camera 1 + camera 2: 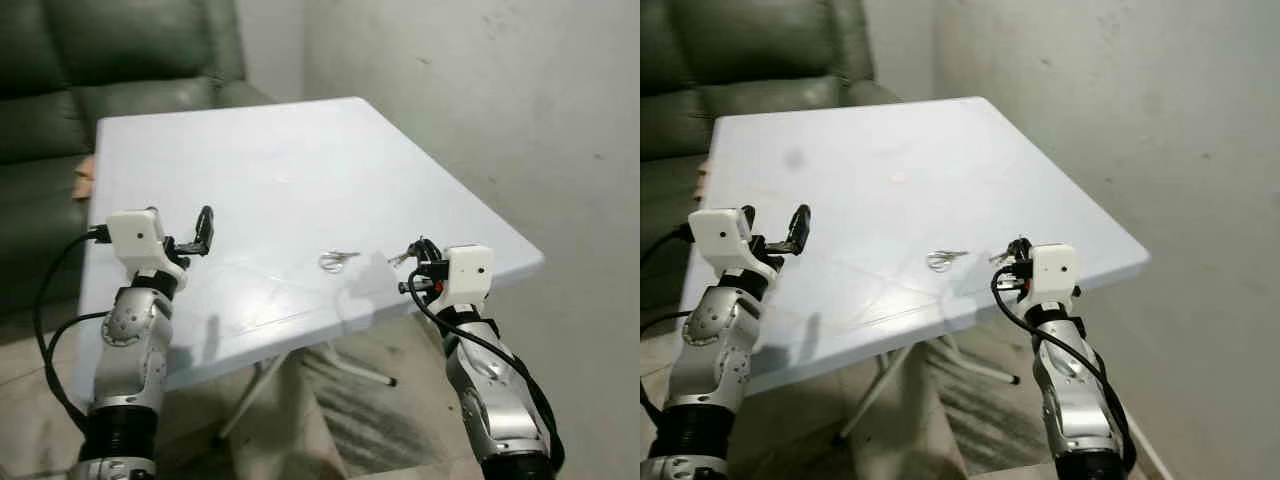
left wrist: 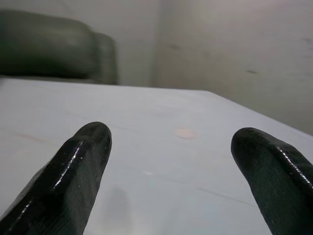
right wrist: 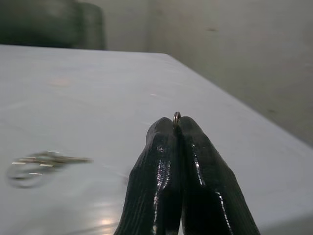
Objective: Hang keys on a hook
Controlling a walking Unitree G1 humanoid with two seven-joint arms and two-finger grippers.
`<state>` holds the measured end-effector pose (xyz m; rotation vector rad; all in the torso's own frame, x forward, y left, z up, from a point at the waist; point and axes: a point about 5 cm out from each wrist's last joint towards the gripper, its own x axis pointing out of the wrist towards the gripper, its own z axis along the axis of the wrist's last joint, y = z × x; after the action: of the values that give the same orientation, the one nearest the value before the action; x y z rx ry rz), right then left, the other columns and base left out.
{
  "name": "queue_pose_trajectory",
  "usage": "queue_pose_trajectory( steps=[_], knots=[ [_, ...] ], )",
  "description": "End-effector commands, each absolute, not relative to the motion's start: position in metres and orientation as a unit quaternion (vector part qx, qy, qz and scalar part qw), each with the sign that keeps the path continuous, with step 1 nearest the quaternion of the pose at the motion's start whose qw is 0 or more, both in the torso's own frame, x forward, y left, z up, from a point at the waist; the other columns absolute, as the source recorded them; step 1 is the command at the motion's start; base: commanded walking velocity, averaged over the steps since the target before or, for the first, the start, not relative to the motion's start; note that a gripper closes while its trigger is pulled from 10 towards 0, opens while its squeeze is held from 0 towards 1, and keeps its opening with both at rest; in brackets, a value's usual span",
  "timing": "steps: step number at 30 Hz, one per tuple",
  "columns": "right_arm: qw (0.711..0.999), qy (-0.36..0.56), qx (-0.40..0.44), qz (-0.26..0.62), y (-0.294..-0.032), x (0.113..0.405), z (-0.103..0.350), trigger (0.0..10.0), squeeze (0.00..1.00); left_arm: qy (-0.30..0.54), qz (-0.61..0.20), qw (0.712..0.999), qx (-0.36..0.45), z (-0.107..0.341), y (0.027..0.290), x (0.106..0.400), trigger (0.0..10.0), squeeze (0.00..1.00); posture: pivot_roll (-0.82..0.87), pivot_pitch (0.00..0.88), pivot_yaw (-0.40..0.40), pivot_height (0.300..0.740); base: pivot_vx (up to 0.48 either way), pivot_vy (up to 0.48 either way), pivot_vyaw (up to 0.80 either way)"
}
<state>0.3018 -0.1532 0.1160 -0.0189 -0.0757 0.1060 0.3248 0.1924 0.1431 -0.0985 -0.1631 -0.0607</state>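
The right gripper pinches a thin ring tight; the keys look small, light, slippery, and the left gripper is wide open

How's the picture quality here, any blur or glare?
Left eye view: sharp, evenly lit; the grippers cast soft shadows on the white table. Right wrist view: the keys lying on the table are blurred, with glare patches near the right gripper, shut on a small metal ring. Left wrist view: open left gripper, soft background.

Pale blue table, green sofa
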Motion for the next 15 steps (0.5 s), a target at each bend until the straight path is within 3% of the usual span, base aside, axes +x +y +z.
queue_pose_trajectory(
  steps=[1,15],
  knots=[
    [0.998,-0.044,-0.011,0.053,-0.1536,0.3028,0.1186,10.0,0.0,-0.087,-0.027,0.995,-0.039,0.1472,0.1965,0.3264,10.0,0.0,0.02,0.0,-0.017,0.74,0.0,0.0,-0.76],
    [0.998,-0.044,-0.012,0.05,-0.1552,0.3028,0.1183,10.0,0.0,-0.093,-0.033,0.995,-0.023,0.1493,0.1973,0.3258,10.0,0.0,0.02,0.0,-0.018,0.74,0.0,0.0,-0.76]
  ],
)
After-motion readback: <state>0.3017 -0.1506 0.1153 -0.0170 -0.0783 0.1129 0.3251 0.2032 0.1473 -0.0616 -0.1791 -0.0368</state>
